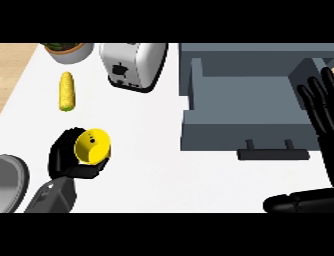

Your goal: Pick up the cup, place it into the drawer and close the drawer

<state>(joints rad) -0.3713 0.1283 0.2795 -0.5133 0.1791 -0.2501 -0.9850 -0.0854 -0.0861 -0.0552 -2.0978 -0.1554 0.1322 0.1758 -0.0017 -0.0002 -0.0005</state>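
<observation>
Fingers of the black left hand [70, 157] are curling round the small yellow cup [92, 146], tilting it for carrying. The black right hand [331, 112] is resting open beside the pulled-out grey drawer [199, 132], which is waiting to receive it.

You're looking at a brightly, evenly lit white bench [170, 170] with barely a shadow on it. The toaster [133, 64] carries a soft sheen on its metal side. The drawer [251, 95] interior reads flat grey, and the right hand [332, 115] stays deep black with faint highlights.
</observation>
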